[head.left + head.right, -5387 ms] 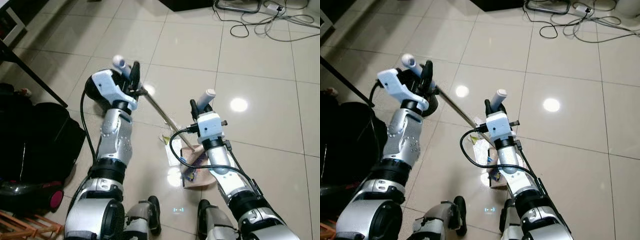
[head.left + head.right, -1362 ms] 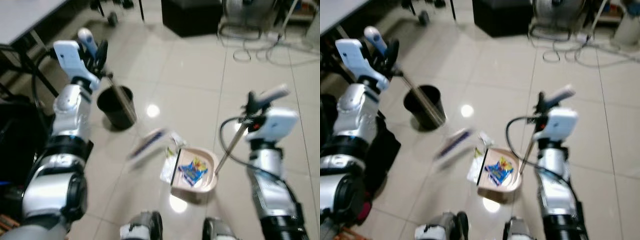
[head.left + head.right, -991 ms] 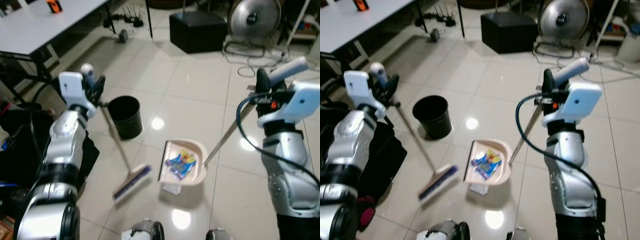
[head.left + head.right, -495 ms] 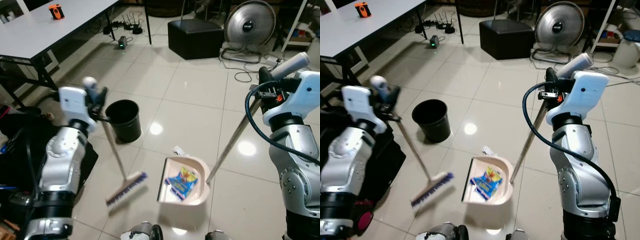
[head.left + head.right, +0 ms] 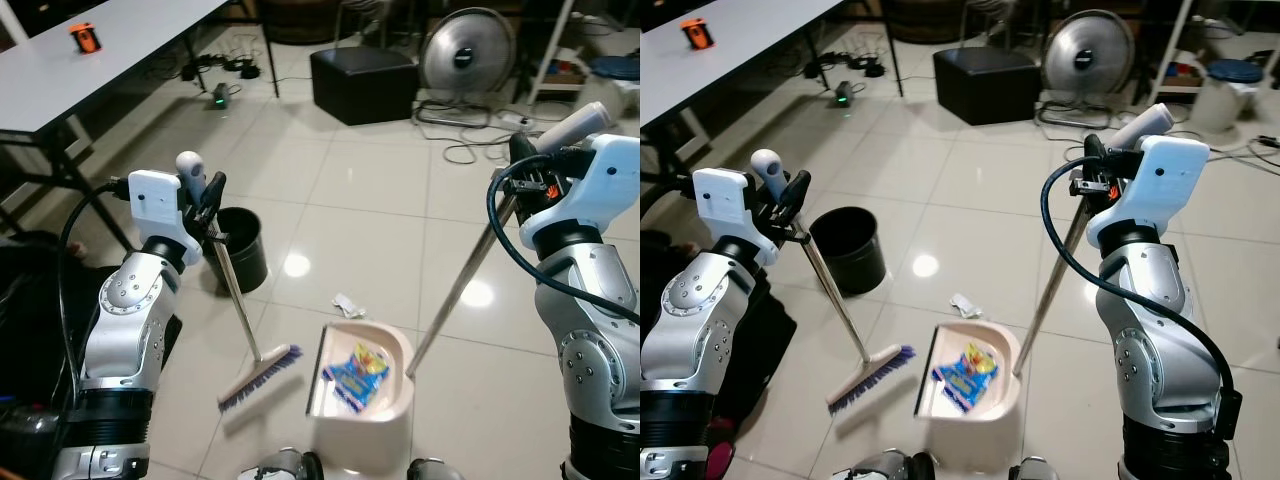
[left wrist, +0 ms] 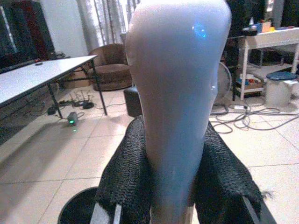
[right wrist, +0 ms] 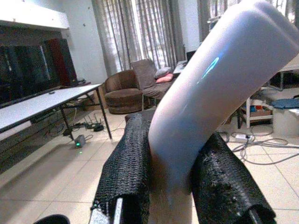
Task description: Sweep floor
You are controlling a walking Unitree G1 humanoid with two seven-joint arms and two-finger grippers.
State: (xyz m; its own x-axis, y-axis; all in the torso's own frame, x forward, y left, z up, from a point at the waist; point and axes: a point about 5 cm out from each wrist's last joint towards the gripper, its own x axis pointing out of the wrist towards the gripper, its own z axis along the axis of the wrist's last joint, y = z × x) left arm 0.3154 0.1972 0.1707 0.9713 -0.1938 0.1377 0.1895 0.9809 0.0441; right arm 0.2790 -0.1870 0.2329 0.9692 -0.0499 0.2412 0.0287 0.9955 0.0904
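My left gripper [image 5: 207,207] is shut on the white top grip of the broom [image 5: 259,376]. The broom's thin handle slants down to a purple-bristled head near the floor. My right gripper [image 5: 521,172] is shut on the long handle of the beige dustpan [image 5: 390,395], which sits low before my feet. A blue wrapper [image 5: 353,367] lies in the pan. A white scrap [image 5: 347,304] lies on the tiles beyond it. In the wrist views the broom grip [image 6: 177,102] and the dustpan grip [image 7: 201,102] each sit pinched between black fingers [image 6: 126,177].
A black bin [image 5: 240,252] stands just behind the broom handle. A grey table [image 5: 100,70] runs along the left. Behind are a black box [image 5: 362,82], a fan [image 5: 465,52] and floor cables [image 5: 480,145]. A dark bag [image 5: 20,300] sits at my left.
The view has risen from a close look at the floor to a wide one of the room. Both grippers keep their hold. The broom head now hangs farther from the dustpan.
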